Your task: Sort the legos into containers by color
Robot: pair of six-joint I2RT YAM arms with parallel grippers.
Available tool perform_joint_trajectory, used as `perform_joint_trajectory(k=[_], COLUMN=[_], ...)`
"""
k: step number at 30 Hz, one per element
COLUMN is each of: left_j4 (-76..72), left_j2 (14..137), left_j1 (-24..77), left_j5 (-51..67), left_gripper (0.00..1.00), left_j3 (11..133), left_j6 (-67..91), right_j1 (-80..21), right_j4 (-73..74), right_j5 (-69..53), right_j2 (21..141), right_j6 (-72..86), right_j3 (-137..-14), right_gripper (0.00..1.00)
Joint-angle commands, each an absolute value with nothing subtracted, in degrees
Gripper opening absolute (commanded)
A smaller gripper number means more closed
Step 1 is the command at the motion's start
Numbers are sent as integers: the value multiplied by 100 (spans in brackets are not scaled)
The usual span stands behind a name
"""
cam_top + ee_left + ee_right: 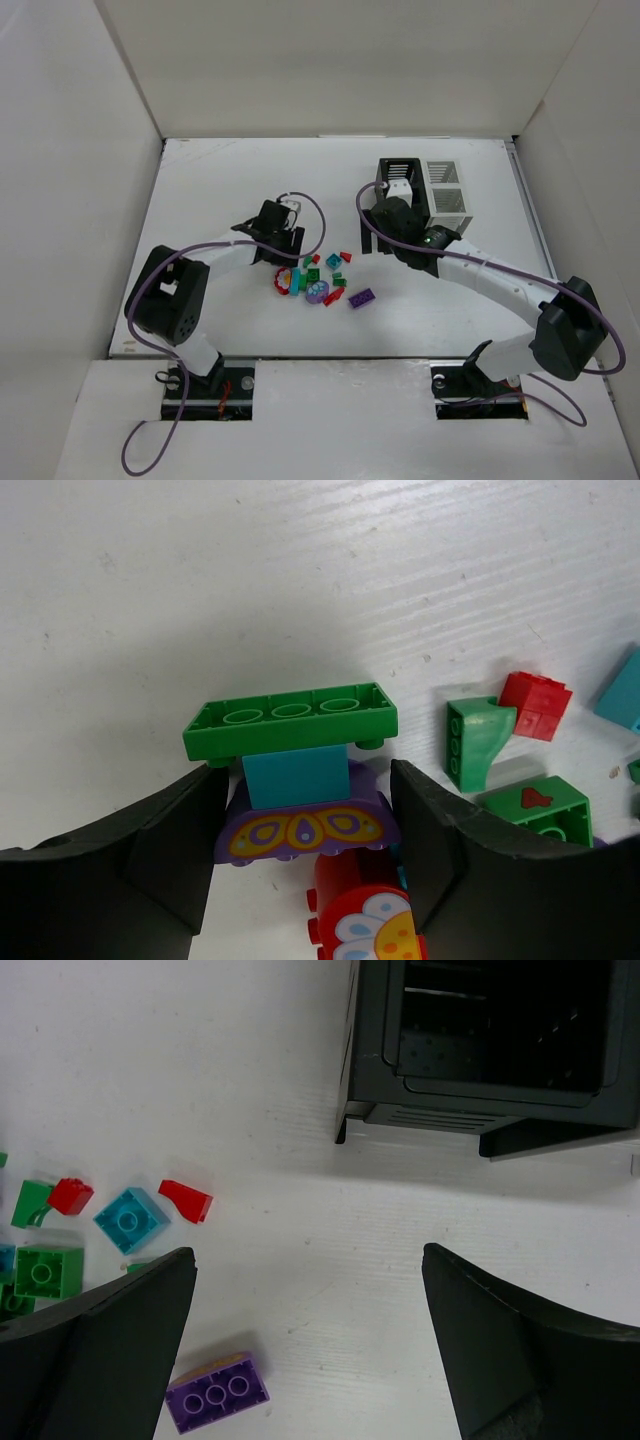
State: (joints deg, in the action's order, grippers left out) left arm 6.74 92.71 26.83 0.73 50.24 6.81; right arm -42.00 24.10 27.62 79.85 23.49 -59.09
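My left gripper (pixel 308 820) is down on the table, its black fingers (pixel 170 850) pressed against both sides of a purple curved lego (pixel 300 830) with a yellow pattern. A teal lego (pixel 296 777) and a green plate (pixel 290 718) adjoin it at the far side, and a red flowered lego (pixel 365 920) lies just in front of it. In the top view that left gripper (pixel 292 262) sits at the left edge of the lego pile (pixel 318 280). My right gripper (pixel 310 1340) hangs open and empty near the black container (pixel 440 1118), above bare table.
The black container (pixel 402 172) and white container (pixel 445 190) stand joined at the back right. Loose legos lie nearby: a purple one (pixel 217 1392), a red one (pixel 186 1201), a teal one (pixel 131 1219) and green ones (pixel 478 738). White walls enclose the table.
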Motion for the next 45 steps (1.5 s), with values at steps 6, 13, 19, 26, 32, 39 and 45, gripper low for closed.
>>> perform_joint_trajectory(k=[6,13,19,26,32,39,45], left_j4=[888,1142,1336,1467,1468,1468,1415], left_j2=[8729,8034,7823,7506,7120,6855,6803], left_j1=[2830,3620,4516,4878,5238,5291,5405], left_j5=[-97,-97,-44,544,940,1336,1397], left_gripper=[39,36,36,42,54,54,53], left_j3=[5054,5905,6793,7146,7093,6847,6794], left_j6=[835,-95,-1132,-2284,-2865,-3155,-3278], right_j1=[-4166,-3771,-3113,-2471,-2338,-2338,-2338], right_j4=[2382,2268,1864,1863,2416,2312,2075], right_j5=[2830,2085,450,-1149,-3277,-3823,-4323], right_j2=[7857,7322,6488,5730,5923,6178,6372], right_j6=[2285,2285,2013,1890,1433,1327,1433], right_j3=[-6091,-6091,-6038,-6143,-6495,-6557,-6609], right_gripper=[99,99,99,99,94,94,94])
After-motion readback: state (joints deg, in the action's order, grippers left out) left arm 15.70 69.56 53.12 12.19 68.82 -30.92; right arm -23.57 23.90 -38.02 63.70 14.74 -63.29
